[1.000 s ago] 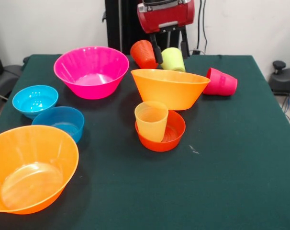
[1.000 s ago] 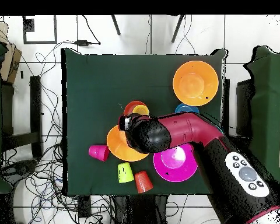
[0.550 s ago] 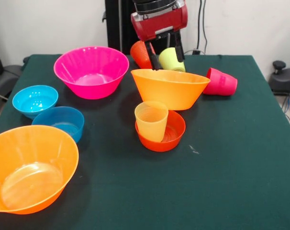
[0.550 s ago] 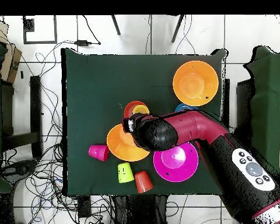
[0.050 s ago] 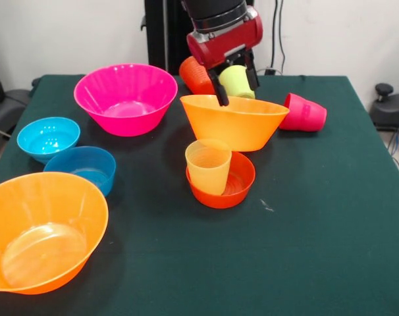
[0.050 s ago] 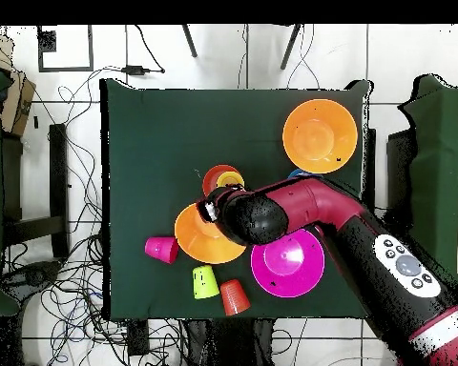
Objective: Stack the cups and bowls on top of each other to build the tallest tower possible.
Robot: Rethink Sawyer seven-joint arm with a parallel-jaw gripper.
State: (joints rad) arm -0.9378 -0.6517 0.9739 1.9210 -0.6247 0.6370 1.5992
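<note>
Ten items are being counted on the green table point(image 5: 331, 217): four cups and six bowls.

Cups: a pale yellow cup point(image 5: 208, 166) is being seen standing upright inside the small red-orange bowl point(image 5: 236, 186), near the table's middle. A lime green cup point(image 5: 237, 81), an orange cup point(image 5: 195, 74) and a red-pink cup point(image 5: 305, 112) are being seen lying on their sides along the far part of the table, the red-pink one at the right, just beside the rim of the middle orange bowl.

Bowls: two large orange ones are being noted, one point(image 5: 234, 121) at the middle just behind the red-orange bowl, the other point(image 5: 41, 230) at the near left corner. A large magenta bowl point(image 5: 126, 98) is being seen at the far left. A light blue bowl point(image 5: 48, 138) and a darker blue bowl point(image 5: 82, 168) are being seen touching each other on the left side.

The gripper point(image 5: 238, 92) is being held over the near side of the middle orange bowl. Its two dark fingers point(image 5: 221, 93) are being shown parted, with nothing gripped between them. The left finger's tip is being seen just above the bowl's near rim; contact cannot be told. The lime green cup is being seen behind the fingers, in the gap between them.

In the overhead view the arm point(image 6: 319, 214) is being seen covering part of the middle orange bowl and the magenta bowl.
</note>
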